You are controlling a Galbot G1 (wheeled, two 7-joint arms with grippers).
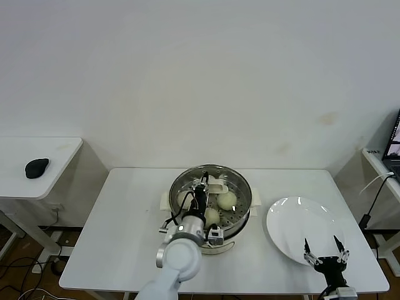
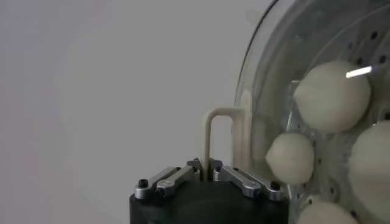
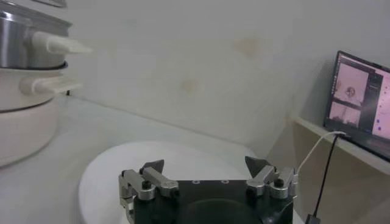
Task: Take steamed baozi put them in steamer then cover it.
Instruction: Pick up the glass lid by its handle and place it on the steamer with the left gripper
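The left gripper (image 2: 209, 163) is pinched on the cover (image 2: 259, 91) by its cream handle, the glass lid tilted over the steamer (image 1: 239, 187). The baozi (image 2: 332, 95) sit inside, partly hidden. The right gripper (image 1: 325, 249) hangs spread wide over the white plate (image 1: 294, 225). No legible writing.

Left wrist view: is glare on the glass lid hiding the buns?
Left wrist view: one bright streak on the cover, over the top baozi; buns show through. Left claw is shut on the handle. Head view: small glints on the plate rim.
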